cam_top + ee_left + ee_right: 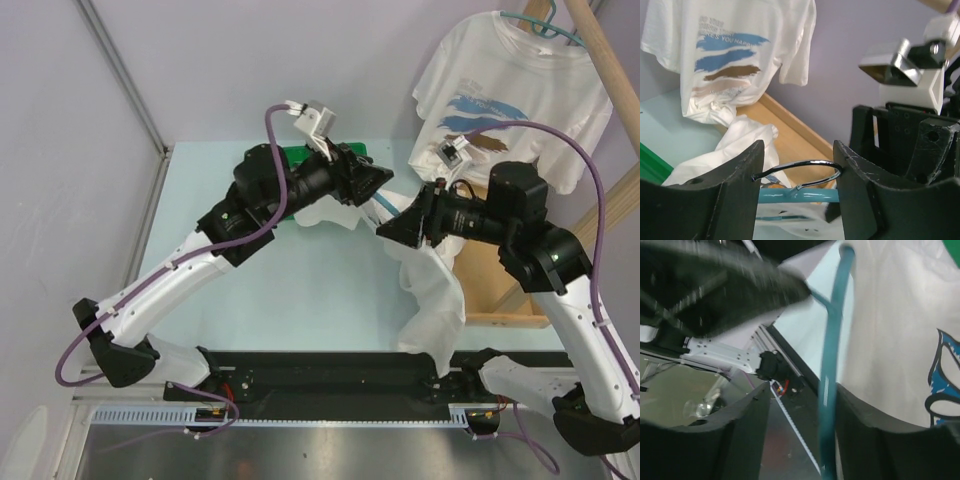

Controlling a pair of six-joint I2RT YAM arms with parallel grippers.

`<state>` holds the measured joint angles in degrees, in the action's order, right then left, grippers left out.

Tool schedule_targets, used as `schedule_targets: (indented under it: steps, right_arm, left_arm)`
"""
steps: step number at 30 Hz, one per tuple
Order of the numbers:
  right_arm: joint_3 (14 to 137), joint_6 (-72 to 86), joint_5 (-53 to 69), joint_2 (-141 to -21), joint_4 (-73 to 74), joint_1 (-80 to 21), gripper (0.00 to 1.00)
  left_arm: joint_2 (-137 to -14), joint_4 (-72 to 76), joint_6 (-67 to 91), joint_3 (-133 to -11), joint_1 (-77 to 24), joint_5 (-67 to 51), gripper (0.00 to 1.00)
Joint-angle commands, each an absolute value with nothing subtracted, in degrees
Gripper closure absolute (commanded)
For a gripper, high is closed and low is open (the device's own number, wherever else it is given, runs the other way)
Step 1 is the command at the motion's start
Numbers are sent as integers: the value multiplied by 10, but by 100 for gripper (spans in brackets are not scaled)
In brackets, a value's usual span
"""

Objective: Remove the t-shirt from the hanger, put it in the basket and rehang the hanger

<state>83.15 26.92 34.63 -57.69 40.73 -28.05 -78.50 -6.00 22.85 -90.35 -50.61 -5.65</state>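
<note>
Two claws are seen from above meeting tip to tip over the table (300, 290): the left claw (385, 185) and the right claw (392, 228), a short stretch of teal hanger (383, 207) showing between them. The white t-shirt (435, 290) is draped on that hanger and trails slack beneath and behind the right claw. A second t-shirt (510, 95) is hung on a wooden rack (600, 80) well beyond it. From the left wrist, the wire hook (805, 161) is found spanning the gap inside the left claw, an end touching each pad, so this claw is judged clenched on it. From the right wrist, the hanger arm (832, 340) is seen running through the right claw close to one finger, with clear space beside the other; that claw is released, nothing gripped. The t-shirt is judged light, soft and limp, apt to bunch and snag; the hanger stiff, thin and slick. Cloth is best pinched at the shoulder or neck beside the right claw and drawn off the arm while the hook is held.
</note>
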Motion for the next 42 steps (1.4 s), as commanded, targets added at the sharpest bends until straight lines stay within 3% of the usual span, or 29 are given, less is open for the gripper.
schedule_targets:
  steps: [1, 2, 6, 9, 12, 13, 14, 16, 17, 18, 22, 26, 31, 42]
  right_arm:
    - [895, 218, 233, -617, 466, -329, 40]
    - [910, 211, 202, -633, 470, -343, 37]
    - [947, 181, 142, -666, 498, -368, 41]
    - [953, 172, 115, -669, 514, -374, 55]
    - [948, 175, 105, -664, 514, -374, 84]
    - [945, 177, 108, -661, 512, -374, 100]
    - [941, 179, 107, -659, 510, -374, 100]
    - [923, 194, 92, -642, 499, -374, 100]
    - [916, 199, 75, -634, 495, -374, 100]
    - [905, 208, 66, -627, 486, -374, 100]
    - [888, 238, 56, -592, 475, -367, 100]
    - [875, 260, 88, -570, 441, -362, 100]
    - [875, 274, 112, -565, 431, -364, 100]
    - [863, 284, 123, -548, 425, -367, 100]
  left_arm:
    - [-791, -90, 185, -947, -535, -2, 100]
    - [-793, -92, 187, -946, -536, -2, 100]
    - [-790, -93, 192, -945, -540, 13, 100]
    - [-790, -104, 184, -948, -542, 18, 100]
    - [-788, -108, 179, -947, -542, 11, 100]
    - [-784, -108, 180, -944, -542, 9, 100]
    - [-781, -111, 179, -941, -541, 6, 87]
    - [-755, -111, 175, -920, -541, 18, 52]
    - [-742, -106, 173, -906, -541, 26, 22]
    - [-723, -101, 171, -890, -541, 38, 13]
    - [-645, -90, 169, -793, -535, 68, 14]
    - [-620, -79, 186, -735, -522, 71, 25]
    - [-691, -91, 198, -769, -510, 39, 11]
    - [-790, -112, 213, -855, -503, 67, 22]
